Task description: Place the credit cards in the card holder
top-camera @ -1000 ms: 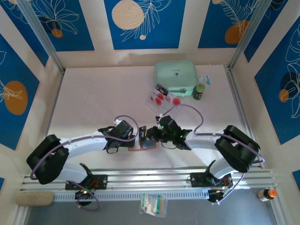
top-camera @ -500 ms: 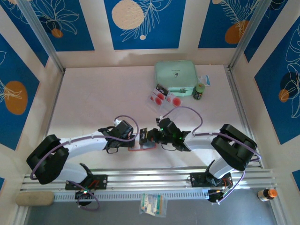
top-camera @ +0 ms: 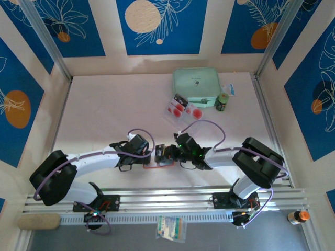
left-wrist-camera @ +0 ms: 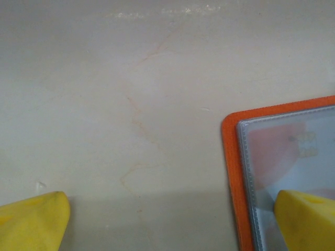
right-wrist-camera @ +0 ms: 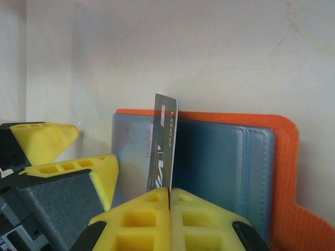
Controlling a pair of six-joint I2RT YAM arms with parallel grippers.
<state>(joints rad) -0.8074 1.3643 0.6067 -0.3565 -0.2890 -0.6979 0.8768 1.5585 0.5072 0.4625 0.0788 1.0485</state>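
Observation:
The orange card holder (top-camera: 158, 165) lies open near the table's front edge, its pale sleeves up (right-wrist-camera: 220, 162) (left-wrist-camera: 277, 157). My right gripper (right-wrist-camera: 169, 196) (top-camera: 167, 153) is shut on one credit card (right-wrist-camera: 163, 138), held on edge over the holder at the inner edge of its left sleeve. My left gripper (left-wrist-camera: 170, 222) (top-camera: 150, 155) is open. One yellow fingertip (left-wrist-camera: 306, 219) is over the holder's clear sleeve; the other (left-wrist-camera: 34, 222) is over bare table. More credit cards (top-camera: 180, 109) with red dots lie further back.
A mint-green case (top-camera: 196, 84) and a small green jar (top-camera: 222, 102) stand at the back right. The loose cards rest in a clear tray (top-camera: 172, 103) in front of the case. A small packet (top-camera: 170, 228) lies below the rail.
The right arm has lowered slightly, bringing the held card closer to the holder. The left arm has stayed in place.

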